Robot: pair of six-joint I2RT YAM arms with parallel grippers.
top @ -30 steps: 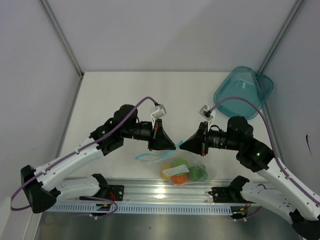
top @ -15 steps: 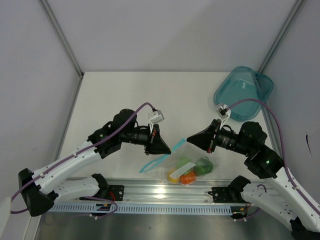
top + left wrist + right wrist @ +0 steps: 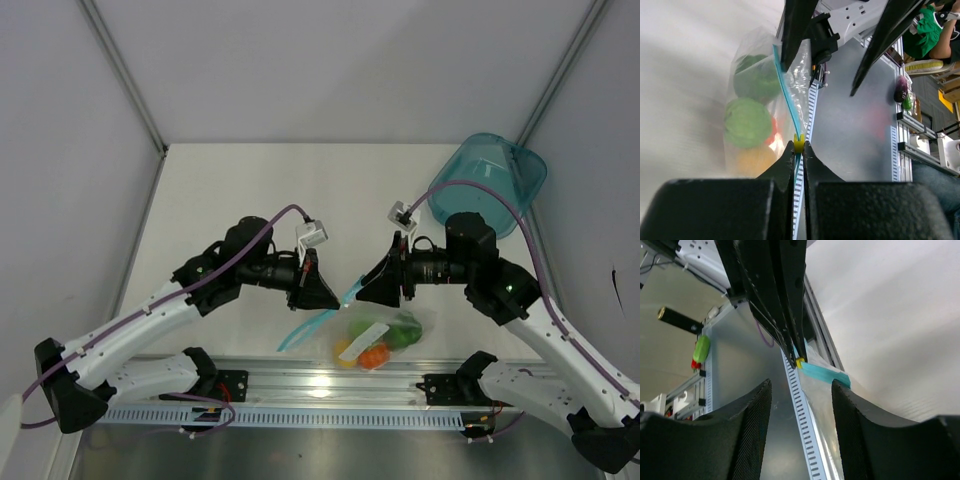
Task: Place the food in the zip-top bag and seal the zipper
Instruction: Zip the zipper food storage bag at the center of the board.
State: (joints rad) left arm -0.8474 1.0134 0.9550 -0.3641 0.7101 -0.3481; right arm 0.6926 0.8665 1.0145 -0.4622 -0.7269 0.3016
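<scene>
The clear zip-top bag point(image 3: 425, 322) hangs from my left gripper near the table's front edge. The food is inside it: light green point(image 3: 746, 122), dark green point(image 3: 756, 77), yellow point(image 3: 752, 161) and orange-red point(image 3: 372, 355) pieces. The teal zipper point(image 3: 310, 327) runs from the bag's mouth toward the left. My left gripper point(image 3: 336, 293) is shut on the zipper at its small yellow slider point(image 3: 798, 144). My right gripper point(image 3: 362, 291) stands open just right of it. In the right wrist view its fingers point(image 3: 756, 420) straddle the strip point(image 3: 822, 374) without touching.
A translucent teal bowl point(image 3: 487, 185) rests tilted at the back right corner. A metal rail point(image 3: 330, 385) runs along the near edge just below the bag. White walls close in the table on the left, back and right.
My right gripper, shut a second ago, drew off to the right, came back beside the left gripper's tip and now stands open. The bag and zipper shifted slightly right.
</scene>
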